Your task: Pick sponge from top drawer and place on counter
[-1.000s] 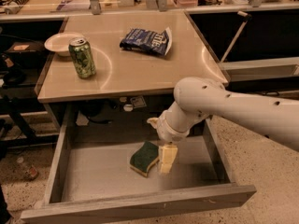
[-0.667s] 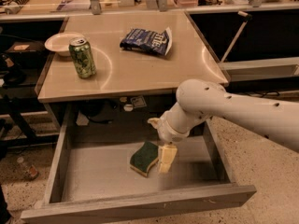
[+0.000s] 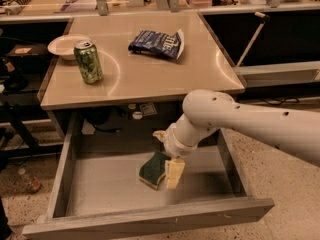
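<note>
I've got the gripper (image 3: 171,171) down inside the open top drawer (image 3: 150,218), right against the sponge (image 3: 152,168), which sits tilted, green face up, over the drawer floor. The jaws are open, not clamped on it. A green can (image 3: 88,61) and chip bag (image 3: 156,43) stand on the counter (image 3: 150,79).

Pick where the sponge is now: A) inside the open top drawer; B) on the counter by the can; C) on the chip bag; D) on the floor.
A: the sponge is between the walls of the top drawer, and the gripper is down in there beside it.
</note>
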Motion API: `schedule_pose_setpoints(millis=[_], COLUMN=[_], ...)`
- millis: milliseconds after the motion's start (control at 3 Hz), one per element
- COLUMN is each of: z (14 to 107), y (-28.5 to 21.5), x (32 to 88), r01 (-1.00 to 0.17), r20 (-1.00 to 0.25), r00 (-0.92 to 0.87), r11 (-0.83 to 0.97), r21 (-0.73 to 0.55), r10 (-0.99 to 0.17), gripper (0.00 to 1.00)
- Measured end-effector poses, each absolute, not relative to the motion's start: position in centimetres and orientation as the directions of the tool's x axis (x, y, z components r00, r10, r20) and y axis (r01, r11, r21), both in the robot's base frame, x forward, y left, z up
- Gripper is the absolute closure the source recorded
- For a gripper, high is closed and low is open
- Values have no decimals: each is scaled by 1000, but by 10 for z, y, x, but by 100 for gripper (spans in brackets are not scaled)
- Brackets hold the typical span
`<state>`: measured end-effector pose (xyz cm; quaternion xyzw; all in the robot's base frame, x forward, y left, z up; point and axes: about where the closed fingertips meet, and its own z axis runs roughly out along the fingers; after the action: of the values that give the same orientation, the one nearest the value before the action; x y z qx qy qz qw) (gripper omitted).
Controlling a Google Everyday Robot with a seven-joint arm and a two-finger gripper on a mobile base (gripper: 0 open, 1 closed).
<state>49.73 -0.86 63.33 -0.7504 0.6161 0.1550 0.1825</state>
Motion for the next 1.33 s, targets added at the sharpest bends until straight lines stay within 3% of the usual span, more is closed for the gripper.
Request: schedule_pose_setpoints(millis=[1000,1333], z=[586,586], y=[8,8], x=[492,492], r01=[-976,-976], r20=[-466,-466], r00=[208,208], r11=[-215,-215], r21=[-38,-38], r10=[-860,-860], gripper=[0,18])
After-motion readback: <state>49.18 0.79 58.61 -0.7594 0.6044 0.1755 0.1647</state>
